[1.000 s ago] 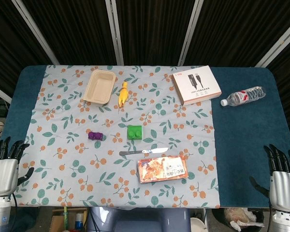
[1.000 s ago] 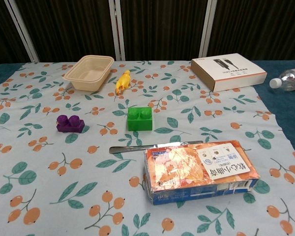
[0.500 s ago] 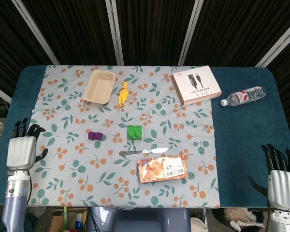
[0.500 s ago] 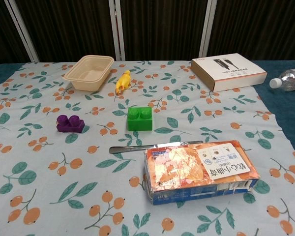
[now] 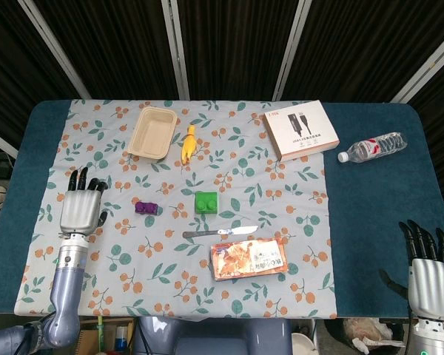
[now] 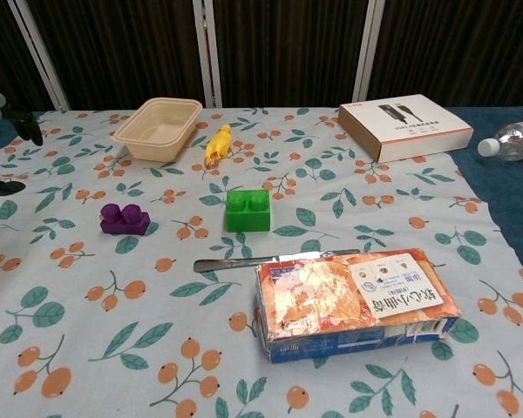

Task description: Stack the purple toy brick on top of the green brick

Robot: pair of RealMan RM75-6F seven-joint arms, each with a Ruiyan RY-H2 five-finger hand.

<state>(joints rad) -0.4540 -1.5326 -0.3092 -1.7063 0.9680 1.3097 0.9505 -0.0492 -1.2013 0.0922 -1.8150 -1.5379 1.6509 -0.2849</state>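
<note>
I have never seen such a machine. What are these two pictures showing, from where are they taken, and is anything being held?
This is a robot with two arms, each ending in a mechanical hand. Both pictures come from its own cameras: the head view looks down on the whole table, the chest view looks across it from lower down.

In the head view the left hand is over the floral cloth, fingers apart, holding nothing. The right hand is at the table's near right edge, also holding nothing.

On the cloth lie the purple brick and, apart from it, the green brick; the purple one is to go on the green. Around them are a beige tray, a yellow toy, a knife, a snack box and a white box. A water bottle lies on the blue table.
</note>
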